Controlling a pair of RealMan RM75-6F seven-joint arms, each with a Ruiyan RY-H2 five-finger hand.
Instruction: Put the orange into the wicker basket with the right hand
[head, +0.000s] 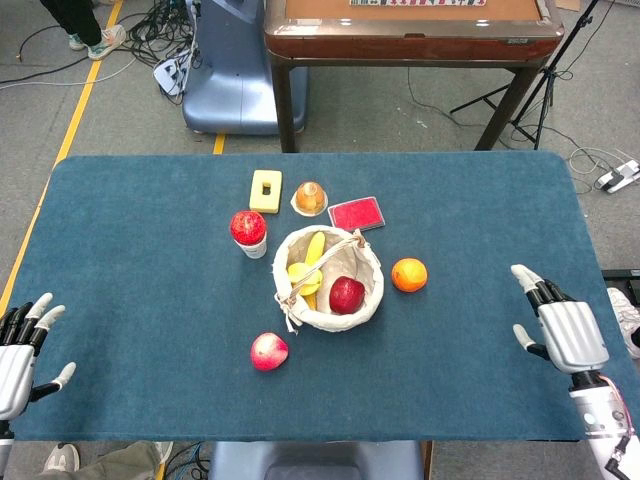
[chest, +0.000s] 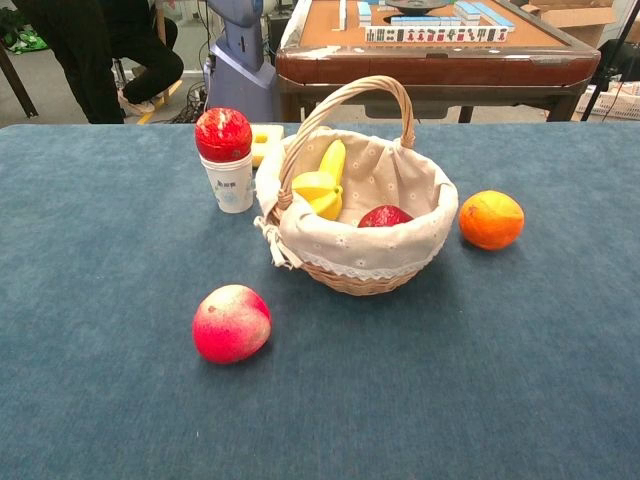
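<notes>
Head view
- Table: the blue-covered table (head: 150, 300) filled most of the frame, with grey floor beyond it.
- Wicker basket: the wicker basket (head: 372, 290), lined with pale cloth, stood near the middle of the table; a red apple (head: 347, 294) and a yellow banana (head: 307, 265) lay inside it.
- Orange: the orange (head: 409, 274) sat on the cloth just to the right of the basket, not touching it and untouched by either hand.
- Right hand: the right hand (head: 566, 331) hovered over the table's right edge, well apart from the orange, fingers spread and holding nothing.
- Left hand: the left hand (head: 18, 350) showed at the lower left corner, over the table's edge, fingers apart and empty.
- Other things: a paper cup (head: 254, 247) with a red fruit (head: 248, 226) on its mouth stood left of the basket; a pinkish peach (head: 268, 351) lay in front of the basket; a yellow block (head: 265, 190), a small jelly cup (head: 310, 197) and a red card (head: 356, 214) sat behind it.

Chest view
- Orange: the orange (chest: 491, 219) rested on the table just beside the basket's (chest: 345, 278) right wall, with a narrow gap between them.
- Basket contents: the banana (chest: 322, 182) and the apple (chest: 384, 216) showed above the lining, under the upright handle.
- Hands: neither hand appeared here.
- Other things: the peach (chest: 231, 323) lay near the front; the cup (chest: 230, 184) carried its red fruit (chest: 223, 134).
</notes>
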